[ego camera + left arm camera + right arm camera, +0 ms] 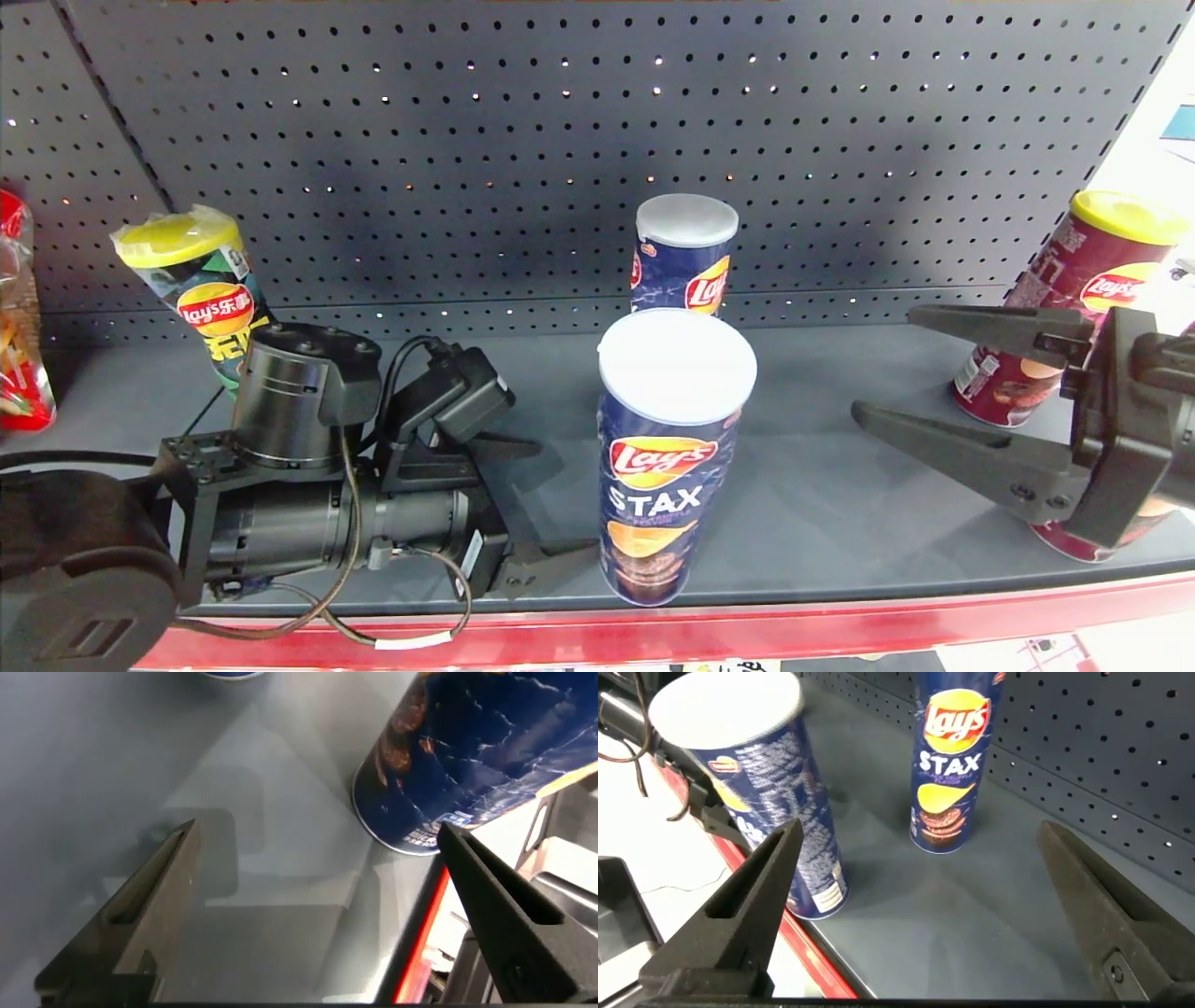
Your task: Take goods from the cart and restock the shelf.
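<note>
Grey shelf (822,485), head view: we log a front blue can (667,457) upright at lower centre by the red lip (840,621), a rear blue can (684,252) upright behind it. The left gripper (541,509) sits at lower left with fingers apart just beside the front can, and the right gripper (892,366) at right is spread wide and empty before a maroon can (1092,280). Left wrist view: fingers (159,896) apart, the front can's base just beside one tip; whether they touch we cannot tell. Right wrist view: fingers (738,905) wide apart, both blue cans standing beyond them.

red bag (17,327) cut off, yellow-lidded can (201,285) half-hidden
</note>
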Tool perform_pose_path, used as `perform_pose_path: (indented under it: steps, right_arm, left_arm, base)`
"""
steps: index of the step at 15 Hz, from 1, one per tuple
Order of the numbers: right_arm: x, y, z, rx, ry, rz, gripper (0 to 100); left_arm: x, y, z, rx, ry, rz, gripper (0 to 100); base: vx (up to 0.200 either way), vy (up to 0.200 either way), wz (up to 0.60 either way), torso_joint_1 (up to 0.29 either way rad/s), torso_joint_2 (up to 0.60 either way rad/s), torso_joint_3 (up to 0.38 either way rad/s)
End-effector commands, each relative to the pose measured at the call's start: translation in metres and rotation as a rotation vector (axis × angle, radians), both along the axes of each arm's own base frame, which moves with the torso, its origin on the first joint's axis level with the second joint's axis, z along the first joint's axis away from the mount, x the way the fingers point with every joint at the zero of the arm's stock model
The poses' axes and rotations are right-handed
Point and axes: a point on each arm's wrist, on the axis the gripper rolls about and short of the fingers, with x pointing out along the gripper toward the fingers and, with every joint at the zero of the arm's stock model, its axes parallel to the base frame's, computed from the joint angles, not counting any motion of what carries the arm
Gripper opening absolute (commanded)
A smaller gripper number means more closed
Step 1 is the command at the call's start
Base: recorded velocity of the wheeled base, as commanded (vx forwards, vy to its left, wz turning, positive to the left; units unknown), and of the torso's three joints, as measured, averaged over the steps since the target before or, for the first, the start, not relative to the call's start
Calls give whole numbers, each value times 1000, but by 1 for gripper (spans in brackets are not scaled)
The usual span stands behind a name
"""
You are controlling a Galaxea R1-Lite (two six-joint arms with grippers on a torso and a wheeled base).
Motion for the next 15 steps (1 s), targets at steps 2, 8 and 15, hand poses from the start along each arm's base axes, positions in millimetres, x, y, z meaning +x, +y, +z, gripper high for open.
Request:
perform_pose_path:
  steps: [2, 8, 15]
  right_arm:
    - [1, 0, 0, -1, 1, -1, 100]
    - [1, 0, 2, 5, -7, -1, 100]
    - [1, 0, 3, 7, -7, -2, 100]
  left_arm:
    - [3, -6, -1, 0, 1, -10, 100]
    - [3, -17, -1, 1, -2, -40, 100]
    - [3, -11, 0, 5, -9, -9, 100]
  base:
    - [0, 0, 0, 0, 0, 0]
    - [0, 0, 0, 0, 0, 0]
    - [0, 0, 0, 0, 0, 0]
